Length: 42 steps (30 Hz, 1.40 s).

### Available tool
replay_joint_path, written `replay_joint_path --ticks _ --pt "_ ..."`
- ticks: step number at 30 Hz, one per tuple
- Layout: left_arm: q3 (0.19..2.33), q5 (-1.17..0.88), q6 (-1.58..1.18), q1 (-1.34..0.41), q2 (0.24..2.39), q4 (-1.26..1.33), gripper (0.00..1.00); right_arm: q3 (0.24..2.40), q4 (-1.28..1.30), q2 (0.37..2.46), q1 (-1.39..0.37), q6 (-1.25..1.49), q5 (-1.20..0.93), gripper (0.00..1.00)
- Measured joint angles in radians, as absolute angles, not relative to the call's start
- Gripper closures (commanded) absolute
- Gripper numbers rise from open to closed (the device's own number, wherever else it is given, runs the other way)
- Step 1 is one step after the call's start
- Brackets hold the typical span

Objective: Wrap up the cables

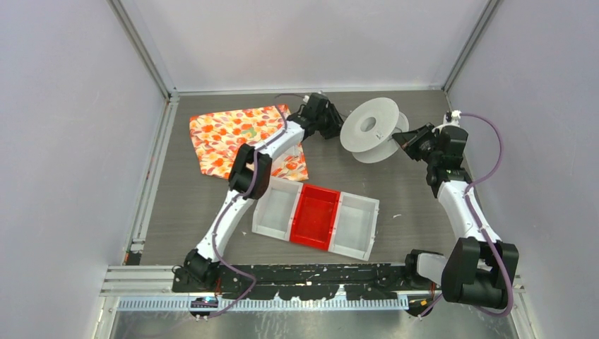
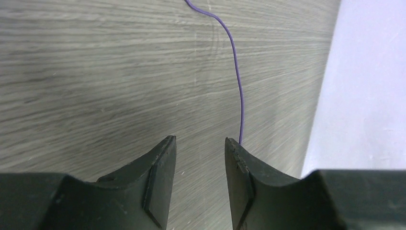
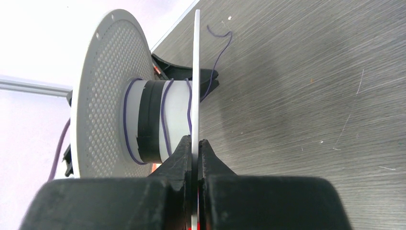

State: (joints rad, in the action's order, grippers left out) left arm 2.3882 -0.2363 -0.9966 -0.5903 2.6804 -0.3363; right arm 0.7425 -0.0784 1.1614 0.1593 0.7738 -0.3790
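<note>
A white spool is held up tilted above the back of the table. A thin purple-blue cable makes a few loose turns around its hub, and a free end trails onto the table. My right gripper is shut on the spool's near flange; it sits right of the spool in the top view. My left gripper is open and empty, just left of the spool in the top view. The cable runs across the table and passes behind its right fingertip.
An orange patterned cloth lies at the back left under the left arm. A three-part tray, white with a red middle bin, sits in the middle. White walls close in the back and sides.
</note>
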Motion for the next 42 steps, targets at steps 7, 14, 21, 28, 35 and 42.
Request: replay_joint_path --ticks 7,14,21,28,35,42 --pt "2.358 -0.243 -1.102 -0.596 2.711 -0.22 0.63 0.739 -0.073 1.152 0.159 0.774 -0.385 1.0" --pt "2.068 -0.179 -1.11 -0.586 2.542 -0.146 0.66 0.739 -0.044 1.133 0.16 0.766 -0.387 0.99" --pt "1.951 -0.168 -1.061 -0.516 2.423 -0.149 0.64 0.771 0.092 1.117 0.161 0.7 -0.418 1.0" --pt "1.938 -0.27 -0.944 -0.432 2.292 -0.145 0.59 1.024 0.377 1.076 0.16 0.563 -0.498 0.99" --pt "1.835 -0.543 -0.779 -0.386 2.182 0.039 0.57 1.417 0.587 1.071 0.146 0.473 -0.603 0.99" --pt "1.491 -0.765 -0.749 -0.402 2.088 0.509 0.55 1.601 0.721 1.074 0.115 0.451 -0.697 0.99"
